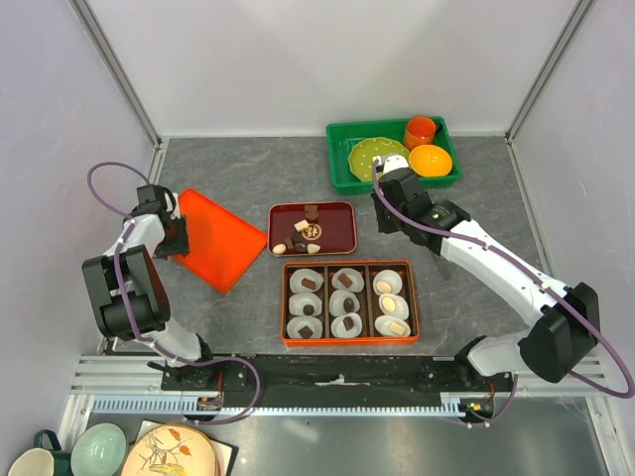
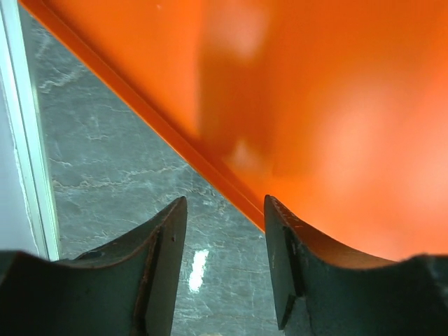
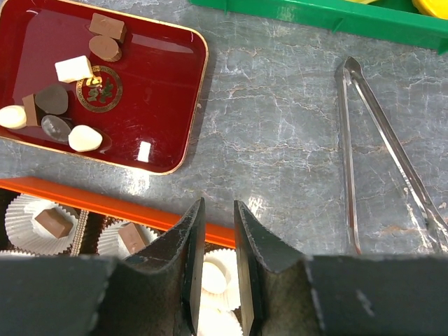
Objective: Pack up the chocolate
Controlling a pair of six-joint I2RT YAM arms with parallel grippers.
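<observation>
Nine paper cups (image 3: 21, 210), three boxed cream chocolates (image 1: 385, 287), one red tray (image 3: 161, 77), one orange lid (image 1: 213, 238), one pair of tongs (image 3: 348, 77)

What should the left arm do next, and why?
Probably close the left fingers on the orange lid's edge. In the left wrist view they stand open, with that edge running into the gap between them, not yet gripped. From above, all nine cups in the box seem to hold a chocolate, so lidding looks due.
</observation>
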